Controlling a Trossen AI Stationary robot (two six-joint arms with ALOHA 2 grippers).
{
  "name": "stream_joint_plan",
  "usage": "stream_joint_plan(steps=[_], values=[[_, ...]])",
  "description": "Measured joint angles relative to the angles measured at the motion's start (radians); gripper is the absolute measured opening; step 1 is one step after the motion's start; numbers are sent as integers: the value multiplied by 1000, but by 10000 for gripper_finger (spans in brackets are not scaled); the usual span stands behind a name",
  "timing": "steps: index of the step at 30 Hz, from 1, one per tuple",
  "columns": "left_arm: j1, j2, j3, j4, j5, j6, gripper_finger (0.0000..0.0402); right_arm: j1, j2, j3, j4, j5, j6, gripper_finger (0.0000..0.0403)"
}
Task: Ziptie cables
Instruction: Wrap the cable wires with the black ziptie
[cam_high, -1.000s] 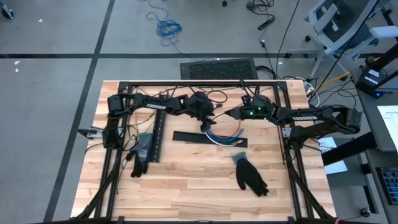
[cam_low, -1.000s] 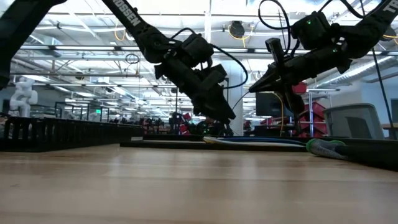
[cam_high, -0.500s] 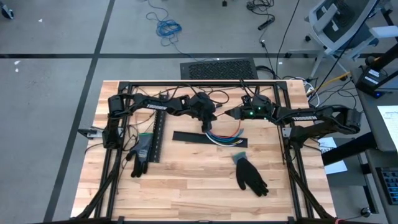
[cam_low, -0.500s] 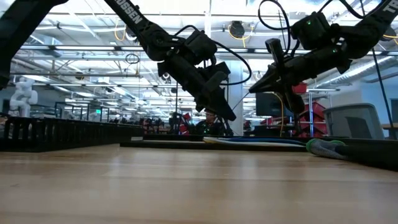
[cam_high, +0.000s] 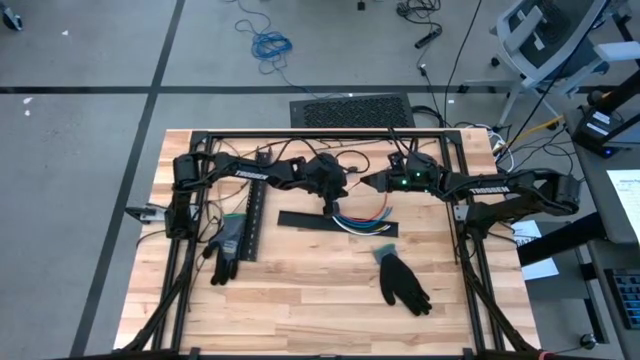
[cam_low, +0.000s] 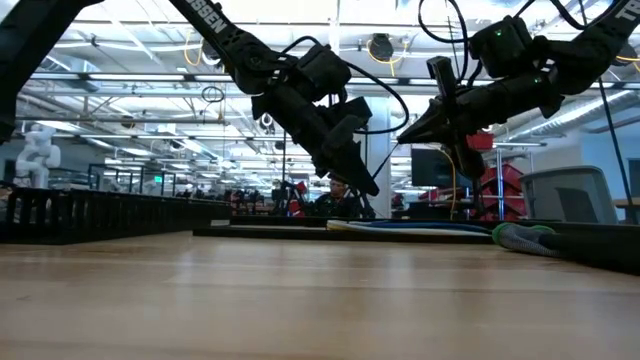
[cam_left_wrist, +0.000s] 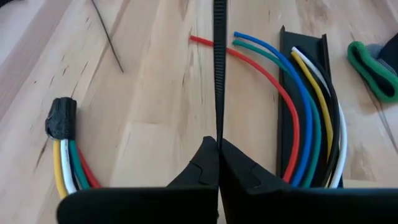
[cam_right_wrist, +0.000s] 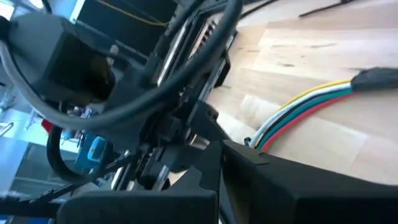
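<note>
The table (cam_high: 300, 290) carries, at its middle, a black strip (cam_high: 335, 222), taken here as the landmark. The cables (cam_high: 355, 221) lie on and just beyond the strip, curving off its far edge; in the left wrist view they arc from a black-taped end (cam_left_wrist: 61, 118) round to the strip's channel (cam_left_wrist: 303, 50). One glove (cam_high: 403, 280) lies near the strip's right end on the near side, another (cam_high: 227, 245) well to the strip's left beside a slotted rail (cam_high: 254, 220).

The left gripper (cam_high: 331, 199) hangs just above the strip's far edge, over the cables, fingers pressed together on a thin black ziptie (cam_left_wrist: 219, 68) that stands out straight beyond its tips. The right gripper (cam_high: 368, 183) hovers close by, farther back from the strip, fingers closed on the tie's other end.

Risks, as I judge them: the two grippers are close, so a careless reach could knock them together. The tie is pinched only at its two ends; it may swivel or slip out while being threaded. The cables are loose and splayed, so the tie could pass under only some of them or drag them off the strip.
</note>
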Motion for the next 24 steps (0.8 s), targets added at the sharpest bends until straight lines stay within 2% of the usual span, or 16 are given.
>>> stream_joint_plan(steps=[10,15,20,24], values=[[0,6,-12,-121,-3,4,12,-35,-4,1,120,39,-24,1],[1,5,-12,-137,-3,-3,14,-62,-8,1,125,31,-34,1],[1,5,-4,-126,-3,-1,13,-69,-10,1,89,12,-72,1],[3,5,19,-124,-3,5,3,-94,-30,1,-9,51,-139,0]])
